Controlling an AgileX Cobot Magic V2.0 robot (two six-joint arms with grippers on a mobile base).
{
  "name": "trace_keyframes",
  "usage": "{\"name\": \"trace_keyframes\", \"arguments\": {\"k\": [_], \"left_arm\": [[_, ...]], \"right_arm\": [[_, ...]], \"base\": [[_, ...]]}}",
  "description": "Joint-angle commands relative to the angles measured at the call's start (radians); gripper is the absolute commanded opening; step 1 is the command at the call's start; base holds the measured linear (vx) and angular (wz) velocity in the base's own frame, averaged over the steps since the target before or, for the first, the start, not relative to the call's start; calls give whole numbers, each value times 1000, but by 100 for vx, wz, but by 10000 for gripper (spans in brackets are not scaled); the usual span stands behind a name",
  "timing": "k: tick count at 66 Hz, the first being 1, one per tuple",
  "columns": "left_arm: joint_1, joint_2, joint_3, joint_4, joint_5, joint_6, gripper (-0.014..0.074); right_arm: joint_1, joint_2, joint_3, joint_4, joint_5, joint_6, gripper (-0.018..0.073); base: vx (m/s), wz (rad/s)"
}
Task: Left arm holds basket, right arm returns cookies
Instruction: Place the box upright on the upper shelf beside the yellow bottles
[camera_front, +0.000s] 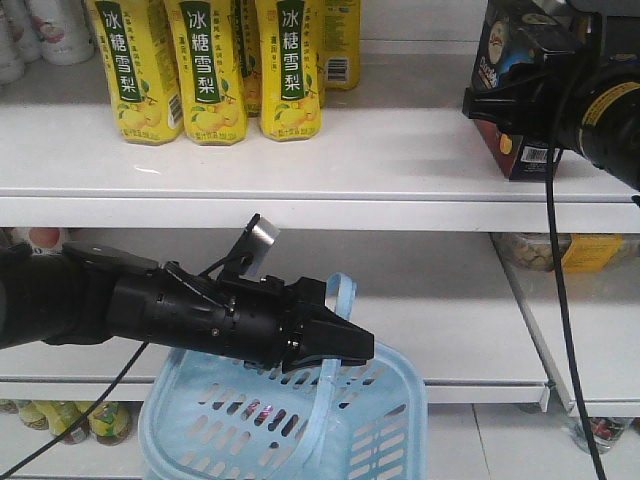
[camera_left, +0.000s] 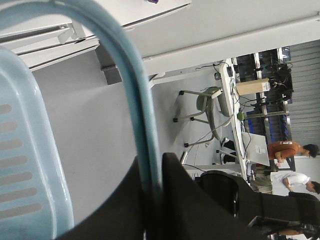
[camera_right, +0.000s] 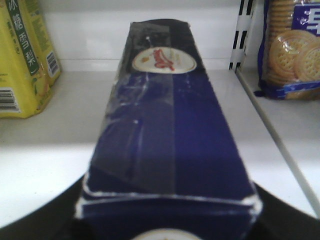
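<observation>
The left tool (camera_front: 340, 340) was pressed together on a handle (camera_left: 131, 100) of the blue basket (camera_front: 290, 420), holding it below the shelf (camera_front: 300, 160); the basket showed something pink and purple through its slots. The right tool (camera_front: 500, 105) pinched the cookies (camera_front: 520, 90), with the box standing at the right end of that shelf, well apart from the yellow bottles (camera_front: 210, 70). Judged nearly done: the box appeared to rest on the shelf, with release and withdrawal still left.
</observation>
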Motion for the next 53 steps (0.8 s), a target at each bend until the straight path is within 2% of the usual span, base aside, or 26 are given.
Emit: {"name": "trace_keyframes", "arguments": {"k": [1, 16, 23, 34, 53], "left_arm": [[10, -52, -37, -101, -14, 65, -3], [10, -52, -37, -101, -14, 65, -3], [10, -52, -37, -101, -14, 65, -3], [10, -52, -37, -101, -14, 65, -3], [10, -52, -37, -101, -14, 65, -3]], "right_arm": [[-7, -37, -30, 6, -9, -7, 480], [-4, -93, -22, 96, 32, -61, 501], [-4, -122, -14, 152, 66, -127, 501], [-4, -195, 39, 233, 36, -224, 501], [-4, -372, 192, 258, -25, -228, 499]], "base": [[0, 0], [0, 0], [0, 0], [0, 0], [0, 0]]}}
